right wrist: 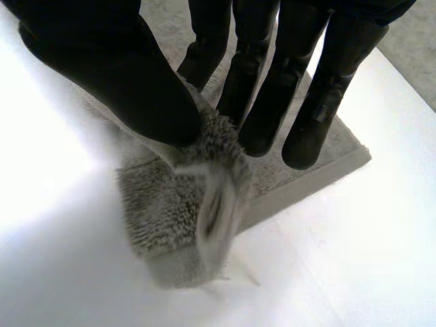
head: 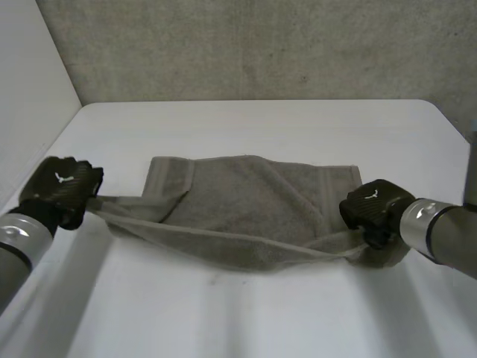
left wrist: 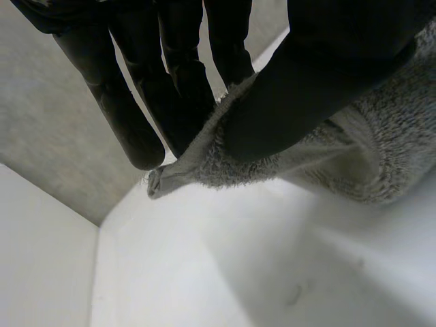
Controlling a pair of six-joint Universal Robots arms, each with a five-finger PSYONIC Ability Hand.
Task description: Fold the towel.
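Note:
A grey towel [head: 246,205] lies across the middle of the white table [head: 246,313], its near edge lifted and stretched between my two hands. My left hand [head: 65,186] holds the near left corner: in the left wrist view the thumb [left wrist: 320,75] pinches the towel corner [left wrist: 204,163] against the straight fingers [left wrist: 170,88]. At the near right corner my right hand [head: 373,209] grips too, its thumb [right wrist: 129,88] pressing the towel corner [right wrist: 204,204] against the fingers [right wrist: 252,102]. The far edge still rests flat on the table.
A grey wall [head: 261,45] rises behind the table's far edge. A white side panel [head: 30,82] borders the table on the left. Bare tabletop stretches in front of the towel and beyond it.

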